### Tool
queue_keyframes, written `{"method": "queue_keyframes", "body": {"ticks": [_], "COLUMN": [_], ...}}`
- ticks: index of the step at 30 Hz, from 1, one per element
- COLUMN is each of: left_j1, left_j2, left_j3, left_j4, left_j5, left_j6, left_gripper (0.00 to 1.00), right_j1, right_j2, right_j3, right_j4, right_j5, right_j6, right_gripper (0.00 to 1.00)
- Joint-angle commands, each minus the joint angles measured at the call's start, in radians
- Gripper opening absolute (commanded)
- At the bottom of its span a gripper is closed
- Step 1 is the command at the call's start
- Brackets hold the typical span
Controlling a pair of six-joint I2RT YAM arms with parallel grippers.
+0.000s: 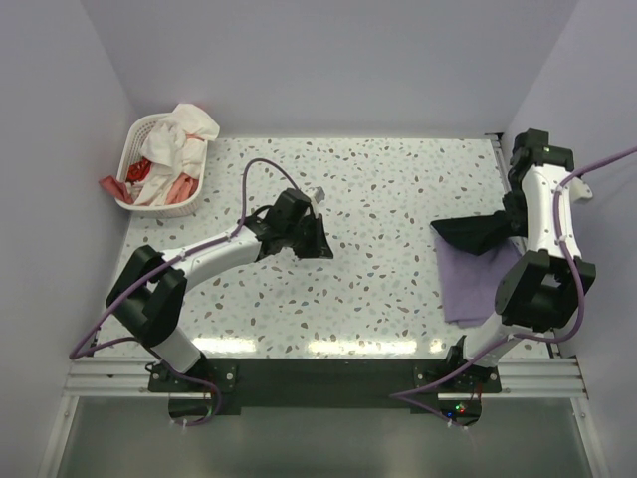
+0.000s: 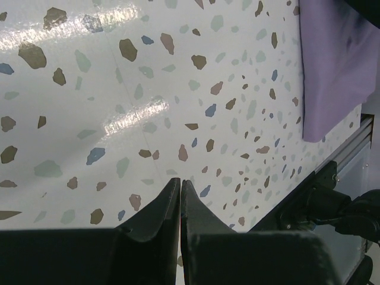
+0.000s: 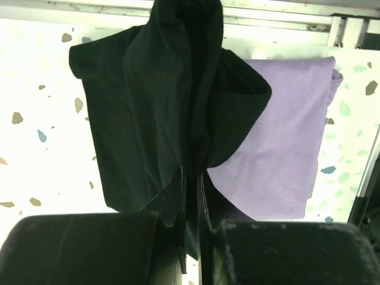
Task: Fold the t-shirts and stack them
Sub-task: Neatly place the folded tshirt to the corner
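Status: right gripper clenched on black tee, cloth bunched, draping partly over folded lavender tee. left gripper closed, empty, above table.

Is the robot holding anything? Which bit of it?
The right gripper pinches the soft black cloth t-shirt by a bunched edge; the left gripper holds nothing.
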State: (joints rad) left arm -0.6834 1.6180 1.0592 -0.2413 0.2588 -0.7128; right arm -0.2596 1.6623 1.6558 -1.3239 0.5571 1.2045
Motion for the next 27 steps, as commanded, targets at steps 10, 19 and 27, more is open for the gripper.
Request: {"method": "queue_keyframes", "body": {"ticks": [10,19,27], "left_j1": [-0.011,-0.011,-0.011], "left_j2": [-0.02,-0.015,-0.013], "left_j3": [0.035,0.033,0.024], "left_j4": [0.005,0.011,0.022], "left_j5": [-0.01,-0.007,-0.006], "left_j6": [0.009,0.01,0.007], "left_gripper": [0.09,0.09,0.09], "right_j1": [-0.007,-0.007,-0.007], "right_j2": [-0.061,-0.07,-0.107], "right_j3": [0.073,0.09,0.096], "right_j4": [0.111,0.126,0.124], "right_j5": [-0.037,-0.062,-0.074], "right_j6": [-0.151,-0.175,-0.181], "right_gripper": [0.0,0.0,0.0]}}
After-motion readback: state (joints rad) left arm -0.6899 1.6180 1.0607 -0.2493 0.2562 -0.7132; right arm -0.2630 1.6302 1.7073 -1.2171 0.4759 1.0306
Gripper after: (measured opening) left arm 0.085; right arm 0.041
